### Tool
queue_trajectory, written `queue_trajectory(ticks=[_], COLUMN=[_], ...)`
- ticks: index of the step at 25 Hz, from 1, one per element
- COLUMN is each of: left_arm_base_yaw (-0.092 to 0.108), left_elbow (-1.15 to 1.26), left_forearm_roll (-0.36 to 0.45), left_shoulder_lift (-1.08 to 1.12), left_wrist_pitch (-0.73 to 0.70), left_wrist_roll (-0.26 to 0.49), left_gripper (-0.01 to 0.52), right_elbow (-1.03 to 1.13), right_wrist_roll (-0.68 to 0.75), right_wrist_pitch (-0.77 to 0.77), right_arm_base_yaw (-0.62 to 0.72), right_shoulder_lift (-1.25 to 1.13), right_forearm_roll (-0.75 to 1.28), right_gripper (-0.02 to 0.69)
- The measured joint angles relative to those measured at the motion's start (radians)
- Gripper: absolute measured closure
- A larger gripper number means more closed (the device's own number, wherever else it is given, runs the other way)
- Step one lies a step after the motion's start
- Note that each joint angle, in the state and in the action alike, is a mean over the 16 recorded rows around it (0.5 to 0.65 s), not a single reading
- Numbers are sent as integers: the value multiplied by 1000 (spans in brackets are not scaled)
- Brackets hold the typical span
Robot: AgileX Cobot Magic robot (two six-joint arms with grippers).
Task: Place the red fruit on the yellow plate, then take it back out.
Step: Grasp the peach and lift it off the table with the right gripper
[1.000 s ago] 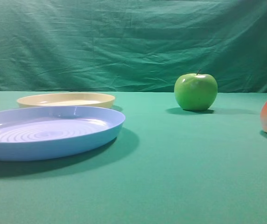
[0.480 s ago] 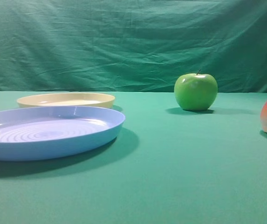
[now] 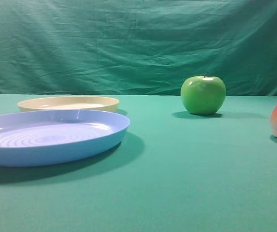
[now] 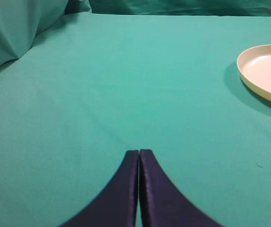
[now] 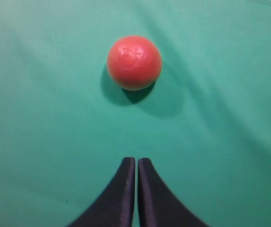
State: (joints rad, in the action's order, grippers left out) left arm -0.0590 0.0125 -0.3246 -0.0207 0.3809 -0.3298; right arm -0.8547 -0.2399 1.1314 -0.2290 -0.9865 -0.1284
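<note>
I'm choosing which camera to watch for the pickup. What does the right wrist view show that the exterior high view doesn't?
Only the right wrist view shows the right gripper, shut above the cloth, and the whole red fruit from above. Only the exterior high view shows the green apple, the yellow plate and the blue plate. Both show the red fruit, cut off at the exterior view's right edge, and the green tablecloth.

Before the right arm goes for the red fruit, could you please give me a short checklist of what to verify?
1. Red fruit free on the cloth, nothing touching it: ok.
2. Right hand lined up with the fruit, which lies straight ahead: ok.
3. Right hand open enough to take the fruit: not ok, shut.
4. Yellow plate empty: ok.
5. Left hand shut and clear of the plate: ok.
6. Path past the green apple and blue plate: cannot tell.
</note>
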Motion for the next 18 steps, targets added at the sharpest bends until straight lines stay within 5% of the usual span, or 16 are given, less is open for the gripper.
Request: queue_trajectory(ticks=[6,18], left_arm_base_yaw=[0,0], left_elbow=[0,0], left_forearm_roll=[0,0], left_shoulder_lift=[0,0], left_wrist_pitch=[0,0], left_wrist_roll=[0,0], left_gripper=[514,514], right_elbow=[-13,-14], right_wrist_roll=[-9,-14], right_wrist_pitch=[-77,-354], right_arm_base_yaw=[-58,-96], right_shoulder_lift=[-161,-461], right_forearm_roll=[27,44], right_gripper=[566,105])
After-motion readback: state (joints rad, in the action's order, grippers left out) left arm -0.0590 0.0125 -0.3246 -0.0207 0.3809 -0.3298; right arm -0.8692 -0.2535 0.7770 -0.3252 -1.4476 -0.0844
